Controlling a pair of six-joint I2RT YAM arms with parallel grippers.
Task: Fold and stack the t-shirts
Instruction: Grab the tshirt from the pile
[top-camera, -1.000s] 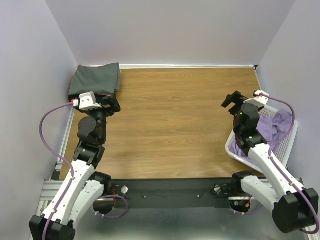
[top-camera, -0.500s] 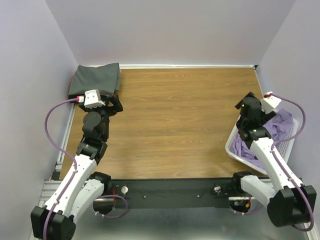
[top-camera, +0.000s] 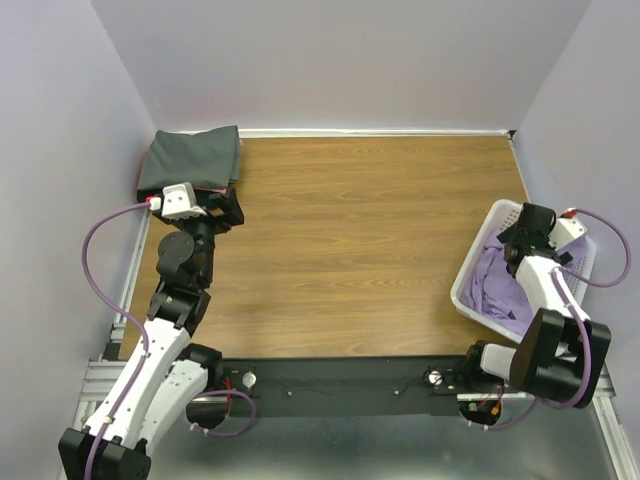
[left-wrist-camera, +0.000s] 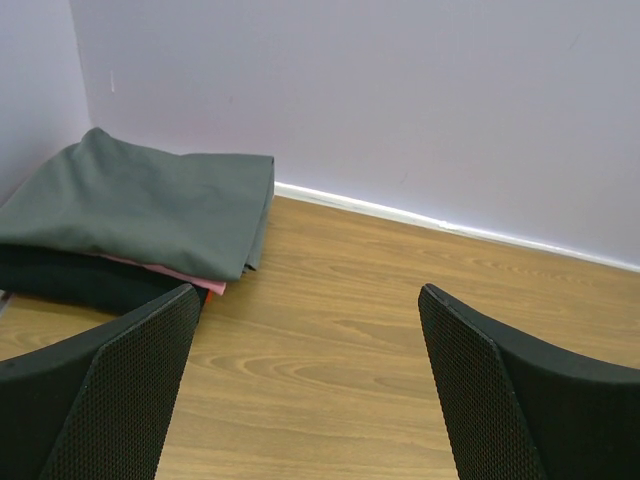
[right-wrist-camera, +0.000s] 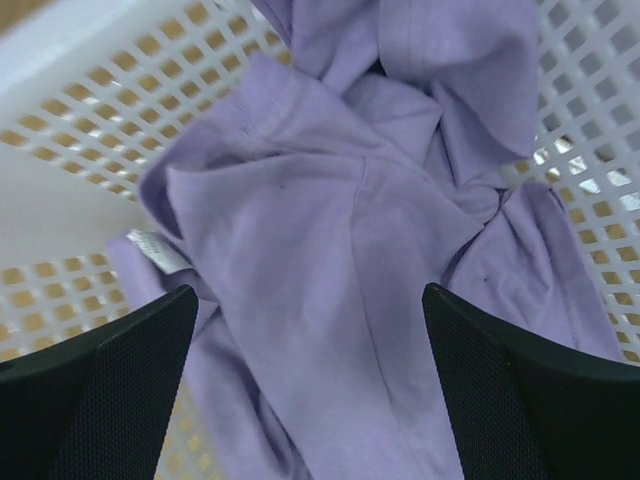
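From above, the folded grey shirt (top-camera: 190, 160) lies in the far-left corner, left gripper (top-camera: 227, 206) just beside it; right gripper (top-camera: 518, 236) hangs over the basket (top-camera: 468, 275). Left wrist: fingers (left-wrist-camera: 130, 390) apart, pink shirt (left-wrist-camera: 185, 273) under the grey. Right wrist: fingers (right-wrist-camera: 120, 390) apart above the crumpled lavender shirt (right-wrist-camera: 330, 260) in the basket

Table: brown wood-grain top (top-camera: 360, 240), with pale walls on the far, left and right sides.
Far-left corner: a folded stack, with the dark grey t-shirt (top-camera: 190, 160) on top and a pinkish edge (left-wrist-camera: 175, 272) showing just under it.
Bottom of stack: a darker layer (left-wrist-camera: 70, 280) touches the wood; it may be another shirt, hard to tell.
Near right edge: a white mesh basket (top-camera: 472, 262).
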